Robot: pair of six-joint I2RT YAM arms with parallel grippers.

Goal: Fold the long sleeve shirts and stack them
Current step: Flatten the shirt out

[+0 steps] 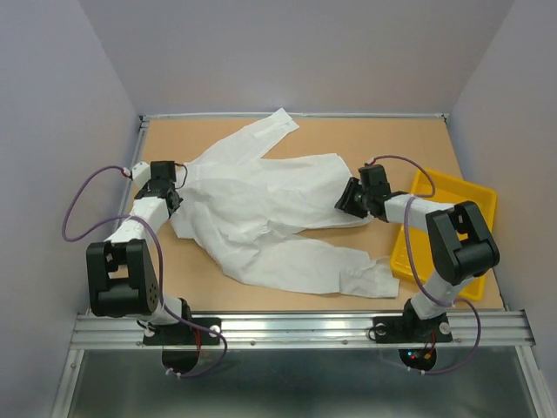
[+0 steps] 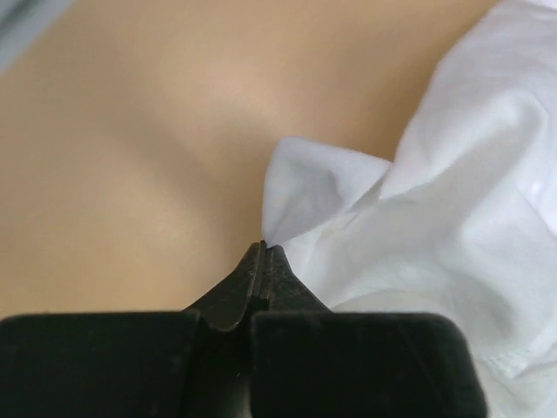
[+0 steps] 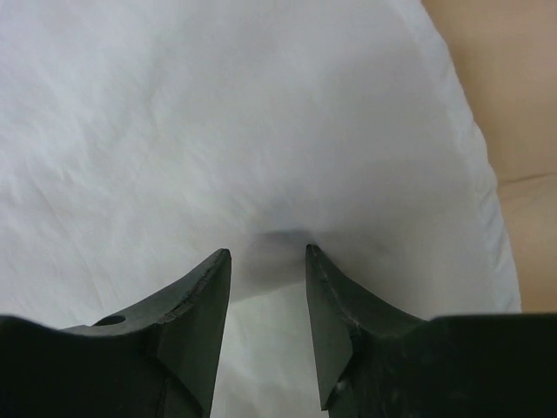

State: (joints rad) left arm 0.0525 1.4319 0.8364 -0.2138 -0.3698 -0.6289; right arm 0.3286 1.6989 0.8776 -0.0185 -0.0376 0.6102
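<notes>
One white long sleeve shirt [image 1: 261, 209] lies spread and wrinkled across the middle of the table, one sleeve reaching to the back and the other toward the front right. My left gripper [image 1: 174, 193] sits at the shirt's left edge. In the left wrist view it [image 2: 264, 248] is shut on a small raised corner of the white fabric [image 2: 452, 174]. My right gripper [image 1: 345, 198] is at the shirt's right edge. Its jaws [image 3: 268, 254] stand apart, tips pressed down onto the cloth [image 3: 261, 113], with a low fold of fabric between them.
A yellow tray [image 1: 452, 187] stands at the right side of the table, partly under my right arm. The shirt's lower sleeve end lies close to the tray's left wall. Bare brown tabletop [image 1: 383, 148] shows behind and right of the shirt; grey walls enclose the table.
</notes>
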